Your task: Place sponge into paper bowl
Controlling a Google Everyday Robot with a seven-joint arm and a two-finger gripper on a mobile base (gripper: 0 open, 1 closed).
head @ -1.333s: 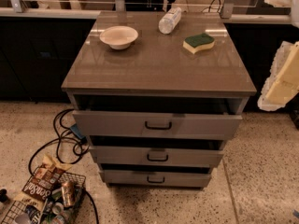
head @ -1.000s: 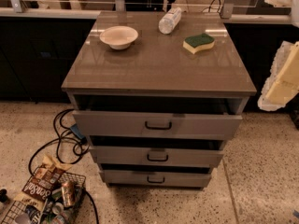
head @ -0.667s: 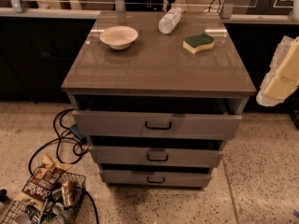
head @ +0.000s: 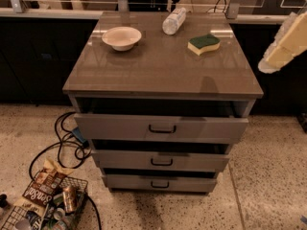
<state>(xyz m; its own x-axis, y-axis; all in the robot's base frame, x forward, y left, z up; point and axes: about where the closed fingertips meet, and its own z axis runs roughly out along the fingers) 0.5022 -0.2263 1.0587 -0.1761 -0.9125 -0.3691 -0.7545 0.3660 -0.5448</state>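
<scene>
The sponge and paper bowl are set apart on the cabinet. The gripper is held beside the cabinet; its grip cannot be told.

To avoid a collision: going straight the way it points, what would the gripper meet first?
The gripper, at the right edge, tilts down-left; probably the right side of the cabinet top, not the sponge. Depth is unclear.

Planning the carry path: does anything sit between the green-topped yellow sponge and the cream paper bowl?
Nothing directly between sponge and bowl. The clear plastic bottle lies just behind that line, near the back edge. The gripper hangs beyond the cabinet's right side.
</scene>
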